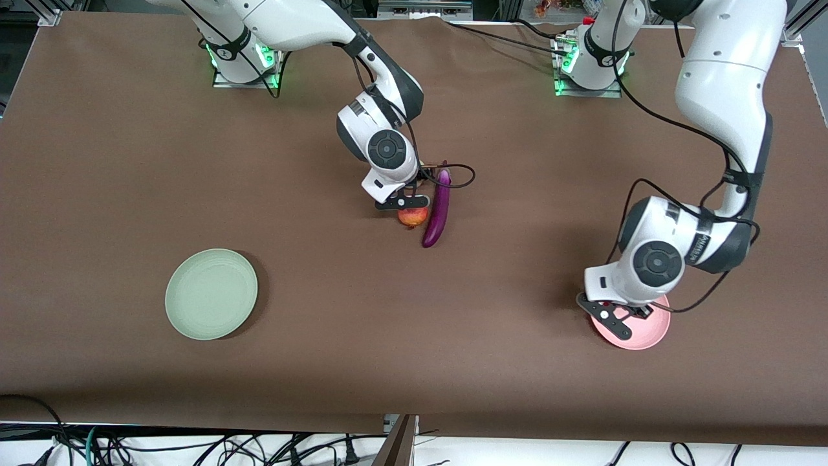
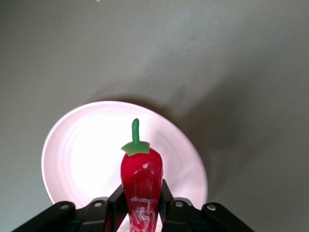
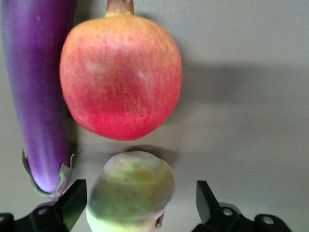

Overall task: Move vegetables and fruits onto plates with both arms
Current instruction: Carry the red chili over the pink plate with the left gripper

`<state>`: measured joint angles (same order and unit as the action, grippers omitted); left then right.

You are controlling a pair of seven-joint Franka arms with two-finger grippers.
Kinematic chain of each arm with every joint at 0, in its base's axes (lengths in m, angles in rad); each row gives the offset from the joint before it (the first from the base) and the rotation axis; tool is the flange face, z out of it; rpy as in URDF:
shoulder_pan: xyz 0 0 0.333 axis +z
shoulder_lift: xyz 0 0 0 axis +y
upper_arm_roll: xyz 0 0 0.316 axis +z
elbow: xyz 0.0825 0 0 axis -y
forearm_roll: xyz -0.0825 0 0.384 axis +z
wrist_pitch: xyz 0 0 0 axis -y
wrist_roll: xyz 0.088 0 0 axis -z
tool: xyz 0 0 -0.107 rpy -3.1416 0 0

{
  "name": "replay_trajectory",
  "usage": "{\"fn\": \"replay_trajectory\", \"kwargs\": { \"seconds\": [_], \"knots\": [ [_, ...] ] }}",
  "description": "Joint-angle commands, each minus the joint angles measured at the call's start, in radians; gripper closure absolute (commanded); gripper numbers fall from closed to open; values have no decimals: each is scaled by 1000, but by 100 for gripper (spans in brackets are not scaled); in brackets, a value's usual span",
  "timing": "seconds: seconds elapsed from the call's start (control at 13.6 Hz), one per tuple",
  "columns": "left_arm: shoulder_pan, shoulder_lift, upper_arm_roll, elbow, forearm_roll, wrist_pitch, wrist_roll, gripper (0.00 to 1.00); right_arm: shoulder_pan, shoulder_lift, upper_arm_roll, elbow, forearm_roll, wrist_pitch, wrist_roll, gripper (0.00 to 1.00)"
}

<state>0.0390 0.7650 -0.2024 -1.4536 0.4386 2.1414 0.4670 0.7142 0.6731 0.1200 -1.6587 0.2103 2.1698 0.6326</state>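
Brown cloth tabletop [image 1: 97, 162], cables along front edge. Eggplant [image 1: 438, 208] lies lengthwise toward the camera. Left gripper [image 2: 141, 205] clenched on chili [image 2: 141, 186], stem out over pink plate [image 2: 72, 159]. Right gripper [image 3: 140, 205] released, spread around mango [image 3: 131, 191].

There are no words, numbers, labels or signs to read here except the brand lettering on a robot arm. The fruit, the vegetables, the plates and the brown table show no writing.
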Motion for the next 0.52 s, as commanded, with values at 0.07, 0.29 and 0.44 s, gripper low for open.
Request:
{"fn": "replay_trajectory", "kwargs": {
  "seconds": [0.07, 0.29, 0.44],
  "knots": [
    [27, 39, -11, 41, -12, 23, 71, 37, 1, -9, -2, 8, 29, -2, -2, 0],
    [27, 28, -11, 41, -31, 17, 71, 0, 2, -9, -2, 20, 61, -2, -4, 0],
    [19, 4, -23, 41, -31, -29, 70, 0, 7, -9, 0, 20, 63, -2, -1, 0]
  ]
}}
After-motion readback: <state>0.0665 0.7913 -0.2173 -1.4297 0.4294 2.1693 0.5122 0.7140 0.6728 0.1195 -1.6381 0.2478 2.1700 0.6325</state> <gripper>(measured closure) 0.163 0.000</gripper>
